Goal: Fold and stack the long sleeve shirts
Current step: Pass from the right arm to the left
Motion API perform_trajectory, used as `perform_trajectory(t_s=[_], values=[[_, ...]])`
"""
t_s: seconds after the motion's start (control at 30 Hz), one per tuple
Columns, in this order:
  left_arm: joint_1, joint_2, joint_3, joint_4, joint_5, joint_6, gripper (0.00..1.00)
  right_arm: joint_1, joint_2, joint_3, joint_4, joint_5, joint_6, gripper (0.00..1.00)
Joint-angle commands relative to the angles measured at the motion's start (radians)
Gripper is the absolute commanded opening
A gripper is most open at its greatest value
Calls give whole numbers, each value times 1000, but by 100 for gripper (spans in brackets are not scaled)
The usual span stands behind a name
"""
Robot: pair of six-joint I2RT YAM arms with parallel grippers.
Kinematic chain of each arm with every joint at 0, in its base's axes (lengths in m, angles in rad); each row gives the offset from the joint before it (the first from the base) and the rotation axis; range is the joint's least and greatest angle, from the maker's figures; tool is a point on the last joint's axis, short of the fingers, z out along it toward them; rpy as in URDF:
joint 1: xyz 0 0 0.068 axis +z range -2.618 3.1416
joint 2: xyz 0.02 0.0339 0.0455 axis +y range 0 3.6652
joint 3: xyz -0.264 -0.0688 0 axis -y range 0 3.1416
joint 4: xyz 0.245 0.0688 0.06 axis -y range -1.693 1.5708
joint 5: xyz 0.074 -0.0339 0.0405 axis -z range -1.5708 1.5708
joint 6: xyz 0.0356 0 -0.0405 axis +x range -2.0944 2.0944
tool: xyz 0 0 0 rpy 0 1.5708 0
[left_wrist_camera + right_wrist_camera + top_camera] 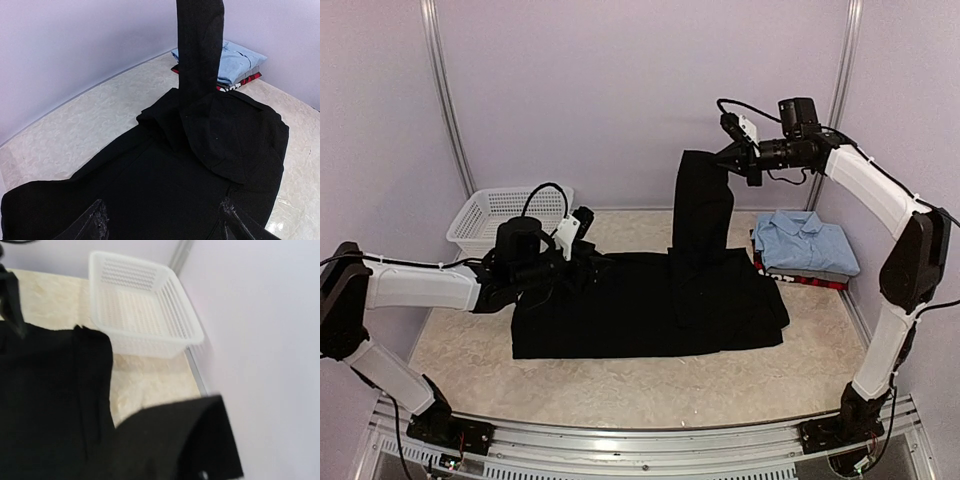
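1. Step in hand: sleeve fold on the black shirt (650,300), spread flat across the middle of the table (470,360)
2. State of the right gripper (722,160): pressed together on the end of one sleeve (702,205), held high above the shirt body, sleeve hanging straight down
3. State of the left gripper (165,227): spread wide, gripping nothing, low over the left part of the black shirt
4. Stack at the right edge of the table: folded light blue shirt (807,243) on top of the red-and-black shirt (817,281); white mesh basket (495,215) at the far left, well apart from the work
5. Next move, by judgement: carry the raised sleeve across, lay it flat on the shirt body, then release; keep the pull gentle to avoid dragging the body out of square
6. Bring the left gripper down to pin the fabric against shifting, if needed
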Motion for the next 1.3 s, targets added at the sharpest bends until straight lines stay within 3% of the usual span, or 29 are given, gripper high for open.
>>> perform_trajectory(t_s=[0.0,0.23,0.43,0.57,0.8,1.0,1.27], values=[[2,25,75,-31,38,4,72,-11,72,127,-177,-117,-144,0],[0,62,206,-121,168,53,72,-10,90,107,-305,-241,-323,0],[-9,87,301,-158,350,85,71,5,64,-23,-292,-290,-374,3],[-46,141,394,-202,337,102,71,29,42,-106,-239,-288,-336,4],[-112,260,528,-185,221,12,71,77,-89,-341,20,-237,-168,2],[-124,335,577,-189,153,-19,71,93,-127,-393,60,-242,-138,2],[-94,391,625,-182,317,26,71,99,-126,-406,51,-240,-145,2]])
